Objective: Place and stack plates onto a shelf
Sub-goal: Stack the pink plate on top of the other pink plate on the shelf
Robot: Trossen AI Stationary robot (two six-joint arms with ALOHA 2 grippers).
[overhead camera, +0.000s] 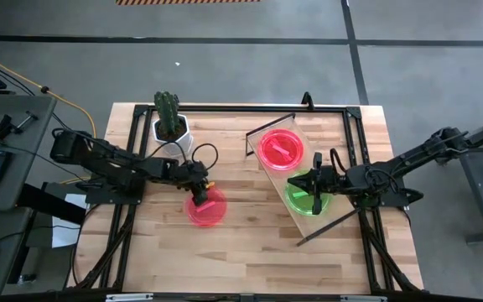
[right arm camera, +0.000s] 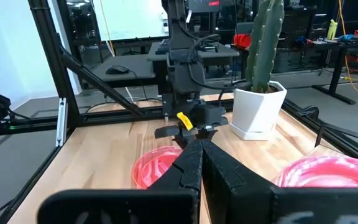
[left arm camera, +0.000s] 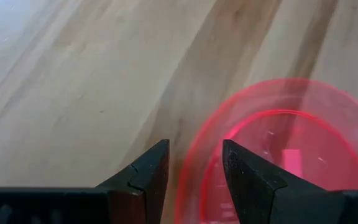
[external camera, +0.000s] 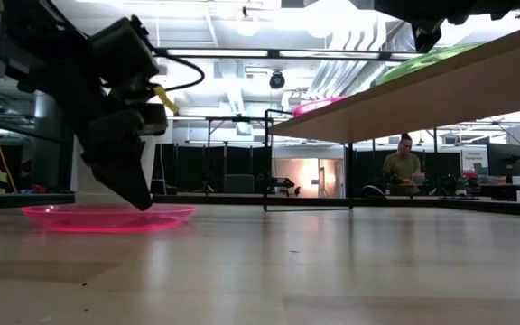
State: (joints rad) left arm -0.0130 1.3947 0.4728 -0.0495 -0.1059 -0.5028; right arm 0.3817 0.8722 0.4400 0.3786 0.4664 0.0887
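A pink plate (overhead camera: 208, 207) lies flat on the table; it also shows as the pink plate (external camera: 106, 217) in the low view. My left gripper (overhead camera: 199, 195) is open and comes down over its left rim (left arm camera: 194, 143), which runs between the two fingers. On the slanted shelf (overhead camera: 309, 161) rest a second pink plate (overhead camera: 280, 149) and a green plate (overhead camera: 307, 200). My right gripper (overhead camera: 298, 180) is shut just above the green plate; in its own wrist view the shut right gripper (right arm camera: 193, 163) shows no plate between the fingers. My left gripper straddles the pink plate's rim (left arm camera: 191, 155), one finger (left arm camera: 247, 168) inside the dish and one finger (left arm camera: 148, 168) outside, slanting down from the table's left. The plate lies flat on the table. I cannot tell whether a finger touches it. My right gripper: I cannot tell whether it touches the green plate.
A cactus in a white hexagonal pot (overhead camera: 171, 126) stands near the table's far left, close behind my left arm. Black wire frames (overhead camera: 271, 126) stand at the shelf's ends. Bare planks (overhead camera: 250, 252) lie along the near edge. A person (external camera: 403, 164) sits in the room beyond.
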